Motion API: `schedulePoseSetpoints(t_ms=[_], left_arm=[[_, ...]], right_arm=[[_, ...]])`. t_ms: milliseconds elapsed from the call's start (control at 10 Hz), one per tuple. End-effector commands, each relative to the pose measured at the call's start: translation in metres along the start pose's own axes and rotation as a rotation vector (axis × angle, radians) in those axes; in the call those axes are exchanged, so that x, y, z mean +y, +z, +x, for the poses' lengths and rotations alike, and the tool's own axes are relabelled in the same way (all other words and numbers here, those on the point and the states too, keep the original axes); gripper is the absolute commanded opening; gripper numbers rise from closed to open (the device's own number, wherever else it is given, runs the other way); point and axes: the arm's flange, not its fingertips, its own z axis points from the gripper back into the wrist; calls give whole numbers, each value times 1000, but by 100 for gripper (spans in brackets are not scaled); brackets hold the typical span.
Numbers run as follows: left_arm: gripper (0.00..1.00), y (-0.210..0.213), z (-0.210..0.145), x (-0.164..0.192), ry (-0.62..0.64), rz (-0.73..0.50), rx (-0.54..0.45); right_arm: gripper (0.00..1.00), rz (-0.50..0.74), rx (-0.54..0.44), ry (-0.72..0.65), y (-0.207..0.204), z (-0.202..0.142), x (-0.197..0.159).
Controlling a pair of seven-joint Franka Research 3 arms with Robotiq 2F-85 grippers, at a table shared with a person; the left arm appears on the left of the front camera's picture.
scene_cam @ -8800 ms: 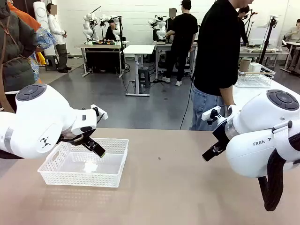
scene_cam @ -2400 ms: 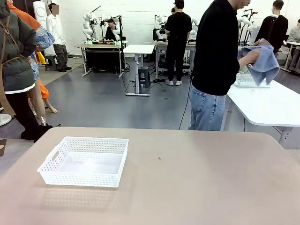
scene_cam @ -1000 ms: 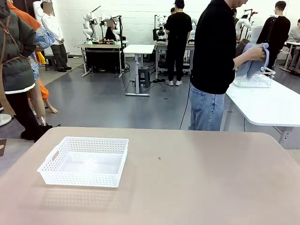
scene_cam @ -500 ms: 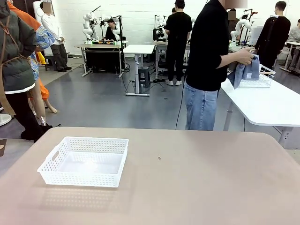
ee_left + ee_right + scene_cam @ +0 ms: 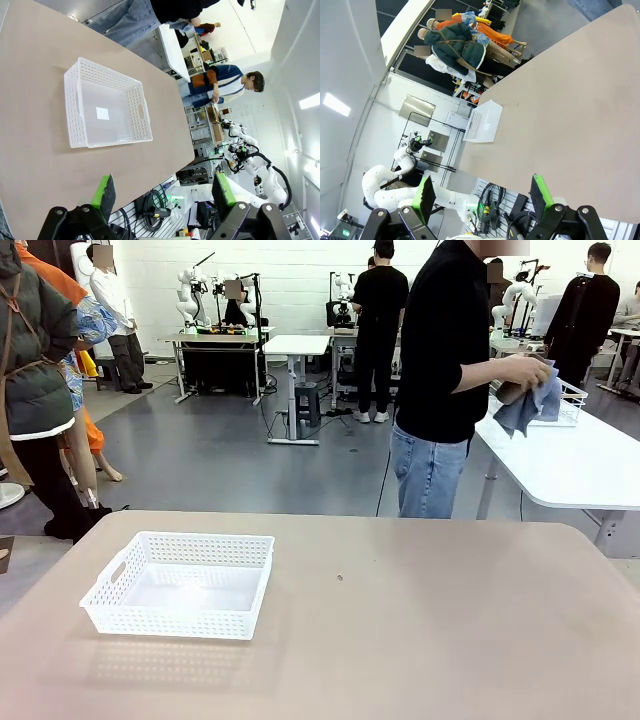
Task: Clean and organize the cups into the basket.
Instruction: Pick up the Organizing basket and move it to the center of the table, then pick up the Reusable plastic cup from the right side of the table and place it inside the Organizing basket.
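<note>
Basket of white plastic with lattice sides, sitting on the far left part of my tan table in the front view. An oval handle cut-out shows in its left end.

A person in a black top and jeans stands beyond the far edge of the table, turned toward a white side table on the right. The person's hands are raised at chest height, wrapped around a blue cloth. A tan cup pokes out of the cloth just below the fingers; most of it is covered, so I cannot tell more about it. A white wire basket stands on the side table just behind the cloth.

From the left wrist view, my left hand hangs above the table with its green pads spread wide and nothing between them. The basket lies on the table beyond the fingers, apart from them.

From the right wrist view, my right hand is likewise wide open and grips nothing. It hangs over bare table, and the basket looks small, well away near the table's edge.
</note>
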Motion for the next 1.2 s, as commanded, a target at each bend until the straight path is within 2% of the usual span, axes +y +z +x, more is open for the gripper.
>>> schedulePoseSetpoints(t_ms=[0, 800, 900, 1000, 1100], left_arm=[[100, 3, 0, 0, 2, -12, -6], [100, 0, 0, 0, 0, 0, 0], [100, -20, -4, -5, -91, 153, 25], [100, -37, -7, -15, -213, 284, 47], [100, -55, -10, -30, -285, 370, 76]], right_arm=[[100, 22, -14, 15, -2, -2, -2], [100, 0, 0, 0, 0, 0, 0], [100, -80, 170, 154, -37, -10, -7], [100, -134, 279, 293, -69, -19, -8], [100, -198, 325, 464, -98, -24, -9]])
